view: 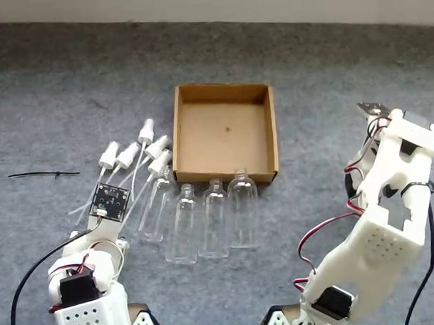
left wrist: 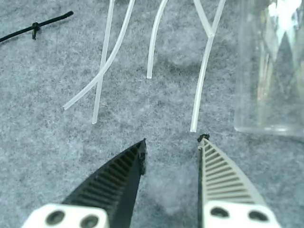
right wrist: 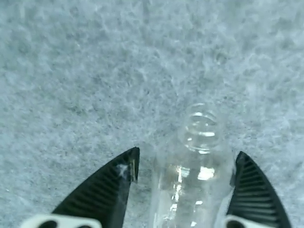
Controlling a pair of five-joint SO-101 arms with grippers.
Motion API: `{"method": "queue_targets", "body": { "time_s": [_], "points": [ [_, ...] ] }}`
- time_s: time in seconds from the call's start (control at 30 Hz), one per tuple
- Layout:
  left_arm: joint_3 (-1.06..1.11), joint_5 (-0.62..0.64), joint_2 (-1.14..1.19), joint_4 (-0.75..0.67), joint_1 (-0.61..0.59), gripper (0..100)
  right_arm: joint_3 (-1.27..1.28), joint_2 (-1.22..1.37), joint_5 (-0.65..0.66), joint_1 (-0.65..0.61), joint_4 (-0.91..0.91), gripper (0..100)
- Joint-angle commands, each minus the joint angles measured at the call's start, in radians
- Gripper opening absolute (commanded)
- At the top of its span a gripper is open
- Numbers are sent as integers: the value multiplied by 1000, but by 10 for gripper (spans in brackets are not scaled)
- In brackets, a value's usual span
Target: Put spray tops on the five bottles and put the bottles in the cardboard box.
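Four clear bottles (view: 214, 218) lie side by side on the grey carpet just in front of the cardboard box (view: 273, 132), which holds nothing. Several white spray tops (view: 142, 152) with long dip tubes (left wrist: 105, 61) lie to the box's left. My left gripper (left wrist: 172, 140) is open, low over the carpet at the tube ends, with the base of a bottle (left wrist: 268, 71) beside it. My right gripper (right wrist: 187, 161), raised at the table's right side (view: 374, 113), is open around a fifth clear bottle (right wrist: 199, 156) that has an open neck and no top.
A black cable tie (view: 46, 174) lies on the carpet left of the spray tops, also near the left gripper (left wrist: 35, 28). Bare carpet stretches between the box and the right arm (view: 383, 221).
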Motion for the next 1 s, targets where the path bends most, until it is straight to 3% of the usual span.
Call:
{"method": "queue_targets", "body": {
  "time_s": [0.0, 0.97],
  "points": [
    [19, -8, 2, 11, -16, 171, -59, -1, -5, 12, 2, 270],
    [19, -8, 2, 11, -16, 171, -65, 27, -11, -4, -105, 270]
  ]
}}
